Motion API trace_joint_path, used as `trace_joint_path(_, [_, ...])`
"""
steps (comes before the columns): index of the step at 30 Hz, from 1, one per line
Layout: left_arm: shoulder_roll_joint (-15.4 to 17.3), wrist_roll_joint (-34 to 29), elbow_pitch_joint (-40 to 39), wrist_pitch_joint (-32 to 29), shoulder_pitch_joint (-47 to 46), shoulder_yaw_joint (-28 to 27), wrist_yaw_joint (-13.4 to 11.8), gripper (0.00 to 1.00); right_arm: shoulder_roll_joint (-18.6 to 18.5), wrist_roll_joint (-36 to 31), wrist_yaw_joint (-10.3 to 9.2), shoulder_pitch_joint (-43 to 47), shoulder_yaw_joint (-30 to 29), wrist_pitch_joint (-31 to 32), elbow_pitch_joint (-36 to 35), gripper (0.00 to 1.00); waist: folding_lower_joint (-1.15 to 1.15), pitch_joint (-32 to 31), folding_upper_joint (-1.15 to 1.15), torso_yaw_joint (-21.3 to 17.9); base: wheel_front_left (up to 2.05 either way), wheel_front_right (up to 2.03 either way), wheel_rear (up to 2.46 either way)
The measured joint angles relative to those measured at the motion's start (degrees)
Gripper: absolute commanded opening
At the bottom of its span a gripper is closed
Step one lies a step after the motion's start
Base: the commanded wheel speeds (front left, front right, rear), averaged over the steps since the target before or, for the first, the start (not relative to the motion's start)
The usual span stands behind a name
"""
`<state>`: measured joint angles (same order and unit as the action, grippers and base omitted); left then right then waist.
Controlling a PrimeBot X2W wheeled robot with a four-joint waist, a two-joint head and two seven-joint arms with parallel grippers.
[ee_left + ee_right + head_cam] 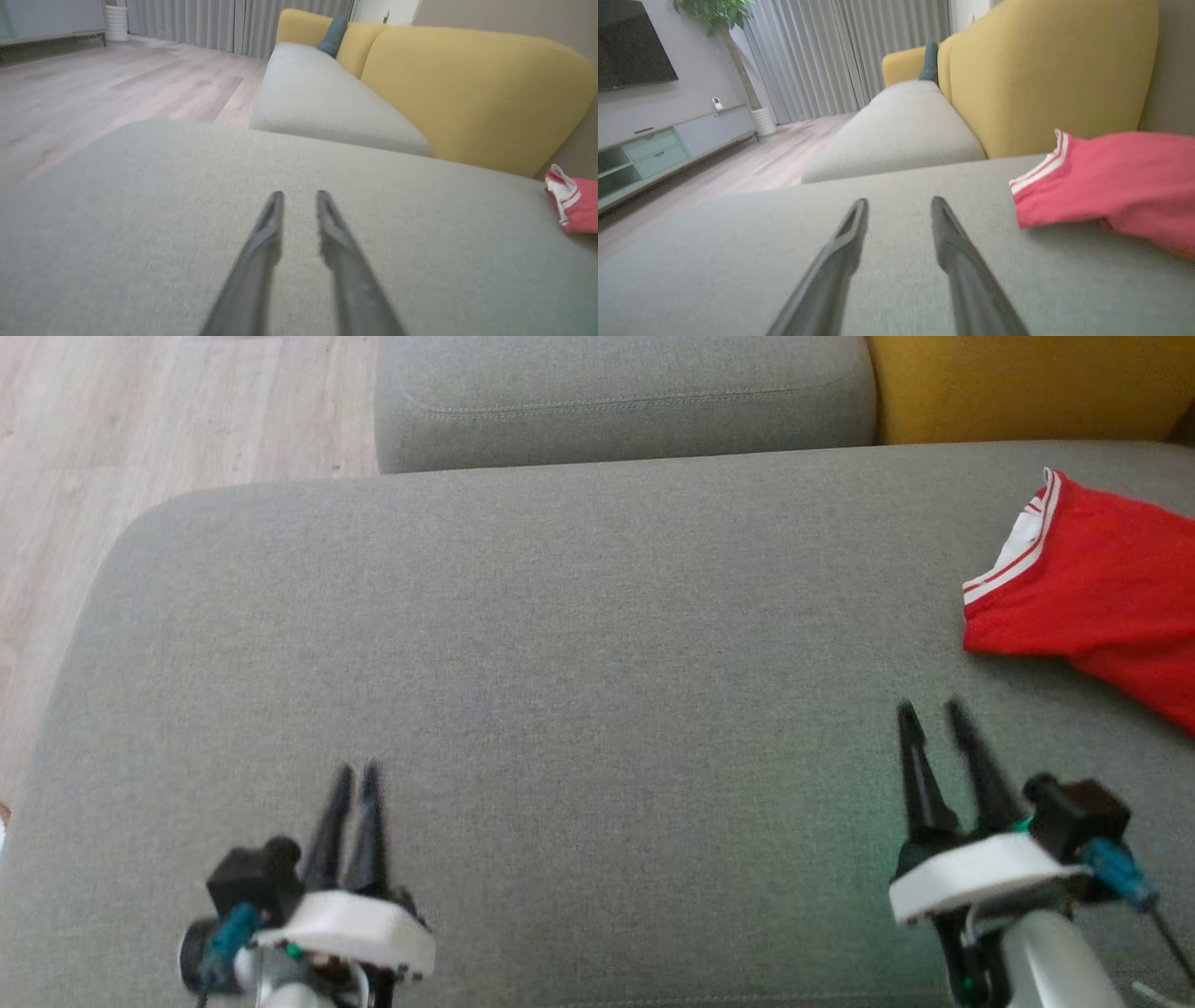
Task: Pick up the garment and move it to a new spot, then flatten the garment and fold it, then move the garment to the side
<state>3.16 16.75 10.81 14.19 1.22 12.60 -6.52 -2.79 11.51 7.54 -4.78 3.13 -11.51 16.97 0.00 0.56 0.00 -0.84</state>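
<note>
So, garment [1092, 588]: red with white trim, lay bunched on the seat [560, 616], off to the robot's right.
Left gripper [358, 771]: over bare seat, 2 fingers narrowly parted, empty.
Right gripper [934, 707]: parted wider, empty, near the garment, not touching.

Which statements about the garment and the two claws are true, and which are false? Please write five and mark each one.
1. The red garment lies on the grey cushion. True.
2. The garment is nearer to the right claw than to the left claw. True.
3. The right claw grips the garment. False: it stands clear of the cloth and holds nothing.
4. The garment's edge has blue stripes. False: the stripes are white.
5. The backrest behind the cushion is yellow. True.
</note>
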Motion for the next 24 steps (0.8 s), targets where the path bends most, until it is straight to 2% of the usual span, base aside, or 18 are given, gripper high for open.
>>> trace_joint_path(6, [0.01, 1.47, 3.75, -0.23, 3.29, -0.07, 0.03, 0.0, 0.15, 1.4, 0.0, 3.7, 0.08, 0.31, 3.91, 0.0, 0.0, 0.0, 0.0, 0.01, 0.0, 0.0, 0.0])
trace_joint_path(24, [0.09, 12.89, 3.81, -2.76, 2.5, -1.47, 2.07, 0.0, 0.15, 13.04, 0.0, 3.24, -1.29, 2.64, 3.25, 0.0, 0.0, -0.07, 0.0, 0.14, 0.0, 0.0, 0.0])
